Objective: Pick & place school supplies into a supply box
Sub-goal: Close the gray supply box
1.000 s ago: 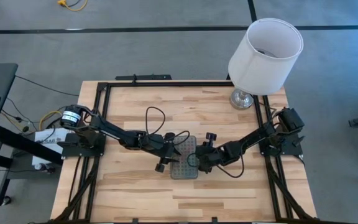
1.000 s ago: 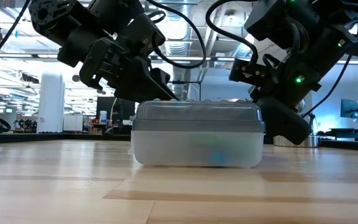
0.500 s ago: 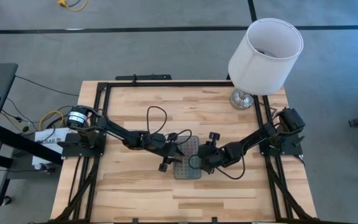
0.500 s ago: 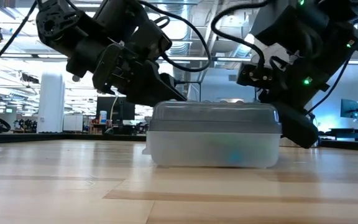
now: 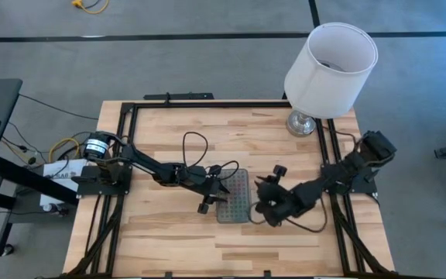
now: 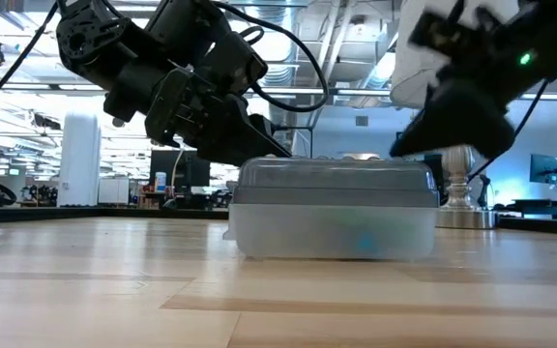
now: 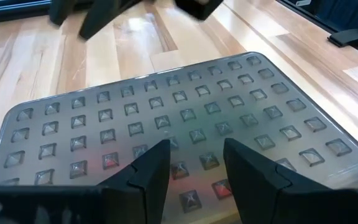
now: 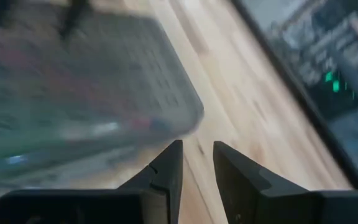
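The supply box [image 5: 233, 197] lies shut near the middle of the desk [image 5: 169, 240], its grey dot-textured lid [image 7: 179, 124] down over the clear body; faint red and blue shapes of the school supplies [image 7: 219, 186] show through the plastic. The left gripper [image 5: 217, 191] hangs over the box's left edge, its two fingers [image 7: 151, 168] apart and empty just above the lid; whether they touch it cannot be told. In the low view this gripper [image 6: 249, 135] slants down onto the lid's top left corner.

The right gripper [image 5: 263, 211] is just beside the box's right side, clear of it, fingers [image 8: 169, 168] a little apart with nothing between them and bare wood beneath. In the low view it [image 6: 424, 135] sits raised above the box's right end.

Well apart, at the desk's far right corner, stands a lamp with a white shade [image 5: 330, 68] on a metal base [image 5: 300, 122]. A black cable [image 5: 196, 143] loops over the desk behind the left arm.
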Robot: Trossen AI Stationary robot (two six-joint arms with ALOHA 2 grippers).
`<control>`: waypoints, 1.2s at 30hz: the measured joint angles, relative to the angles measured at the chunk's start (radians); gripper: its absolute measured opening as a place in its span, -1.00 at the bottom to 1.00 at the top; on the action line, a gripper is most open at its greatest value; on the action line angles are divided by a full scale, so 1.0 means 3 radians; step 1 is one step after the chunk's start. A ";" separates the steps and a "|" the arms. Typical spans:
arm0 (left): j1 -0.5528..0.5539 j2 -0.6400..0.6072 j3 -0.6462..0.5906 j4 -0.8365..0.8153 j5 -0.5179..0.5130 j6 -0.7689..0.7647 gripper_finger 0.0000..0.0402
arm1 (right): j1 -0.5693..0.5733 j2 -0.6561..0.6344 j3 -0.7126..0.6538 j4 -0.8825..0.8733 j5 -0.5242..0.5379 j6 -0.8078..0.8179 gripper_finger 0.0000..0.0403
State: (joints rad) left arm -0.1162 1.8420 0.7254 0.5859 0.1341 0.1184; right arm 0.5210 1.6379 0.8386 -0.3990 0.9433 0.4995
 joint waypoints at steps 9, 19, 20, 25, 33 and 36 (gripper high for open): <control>0.0000 0.0003 -0.0003 0.0018 0.0001 0.0000 -0.27 | 0.0140 0.0019 -0.0212 0.1419 -0.0185 -0.1139 -0.58; 0.0000 0.0003 -0.0003 0.0017 0.0003 0.0001 -0.27 | -0.0195 0.0020 -0.0502 0.2079 -0.0994 -0.1296 -0.58; 0.0000 0.0003 -0.0003 0.0017 0.0003 0.0001 -0.27 | -0.0216 0.0020 -0.0516 0.2079 -0.1035 -0.1271 -0.58; 0.0000 0.0004 -0.0003 0.0017 0.0004 0.0001 -0.27 | -0.0269 0.0018 -0.0547 0.2096 -0.1134 -0.1166 -0.58; 0.0000 0.0005 -0.0005 0.0041 0.0003 0.0008 -0.27 | -0.0266 0.0015 -0.0616 0.2211 -0.1110 -0.1271 -0.58; 0.0000 0.0006 -0.0008 0.0069 0.0004 0.0022 -0.27 | -0.0193 0.0015 -0.0632 0.2350 -0.1029 -0.1555 -0.58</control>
State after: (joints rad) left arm -0.1162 1.8439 0.7231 0.6065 0.1352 0.1251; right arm 0.4631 1.6424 0.6491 0.3061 0.6347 0.0329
